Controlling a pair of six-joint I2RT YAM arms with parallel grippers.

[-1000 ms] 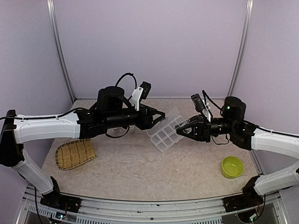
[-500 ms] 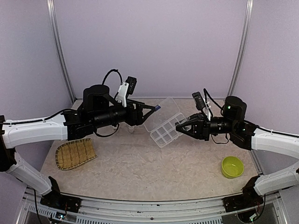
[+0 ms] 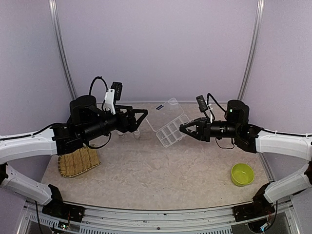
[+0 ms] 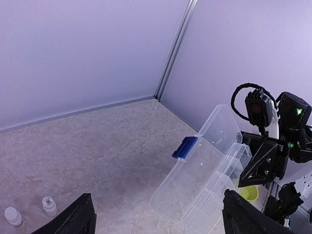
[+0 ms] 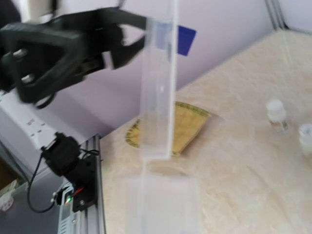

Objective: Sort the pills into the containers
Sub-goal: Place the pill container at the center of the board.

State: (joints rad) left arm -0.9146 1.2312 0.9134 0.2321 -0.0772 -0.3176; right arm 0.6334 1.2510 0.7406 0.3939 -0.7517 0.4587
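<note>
The right tool (image 3: 183, 129) is clamped on the right edge of the flat clear compartmented plastic box (image 3: 171, 132), holding it up well above the beige counter (image 3: 146, 170) at centre with its hinged lid (image 3: 168, 112) open, while the left tool (image 3: 142, 119) hangs left of it, fingers apart, touching nothing.

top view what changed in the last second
The left gripper opened and pulled back left, off the lid, which now stands raised. The right gripper stays shut on the clear box. The bamboo tray and green bowl did not move.
</note>
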